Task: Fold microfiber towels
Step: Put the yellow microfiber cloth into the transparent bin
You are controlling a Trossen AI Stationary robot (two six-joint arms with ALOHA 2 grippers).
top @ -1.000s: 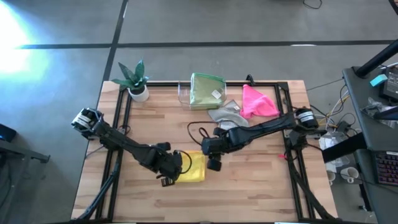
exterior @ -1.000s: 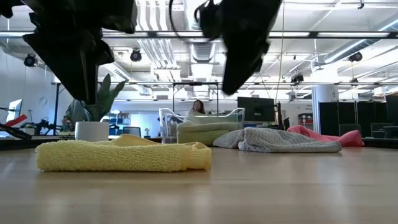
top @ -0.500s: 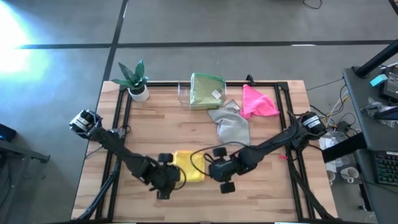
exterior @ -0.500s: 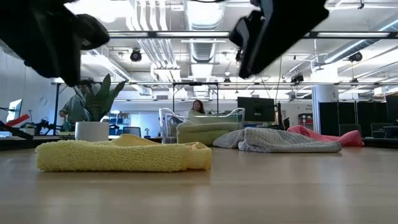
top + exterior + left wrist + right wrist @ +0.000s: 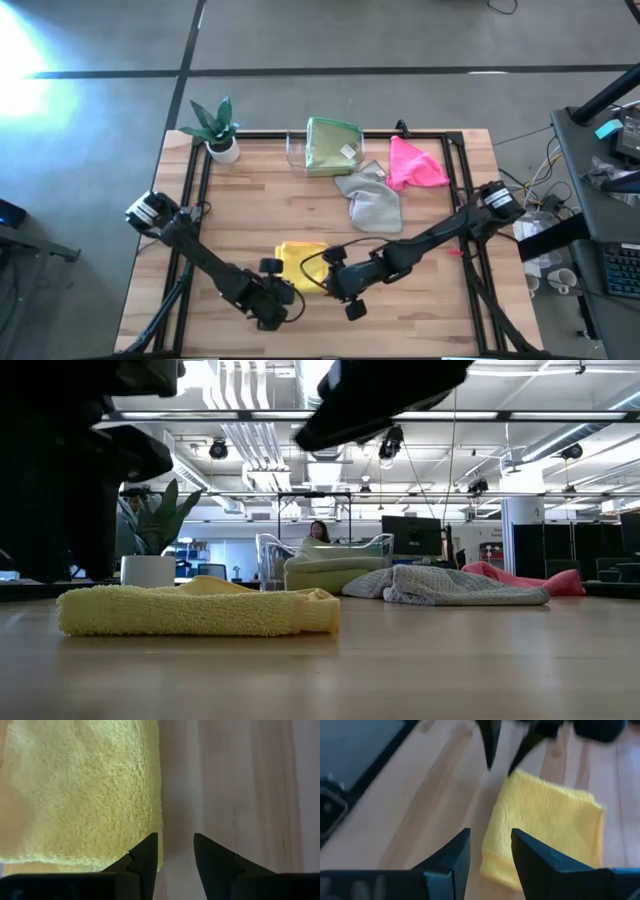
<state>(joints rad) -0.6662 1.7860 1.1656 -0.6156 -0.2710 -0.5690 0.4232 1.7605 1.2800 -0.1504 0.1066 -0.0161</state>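
High view shows the folded yellow towel [image 5: 303,266] lying flat near the front of the wooden surface [image 5: 260,205], with the left hand [image 5: 278,305] at its front left corner and the right hand [image 5: 340,290] just beside its right edge. Both hands are released, fingers parted, grasping nothing. Grey towel [image 5: 372,202] and pink towel [image 5: 413,165] lie crumpled toward the back right.

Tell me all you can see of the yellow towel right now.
The yellow towel is fuzzy terry-like cloth, folded into a flat rectangular pad with rounded fold edges, lying on the wooden table near its front. Both grippers hover at its front edge, jaws open, gripping nothing. It lies apart from the other towels.
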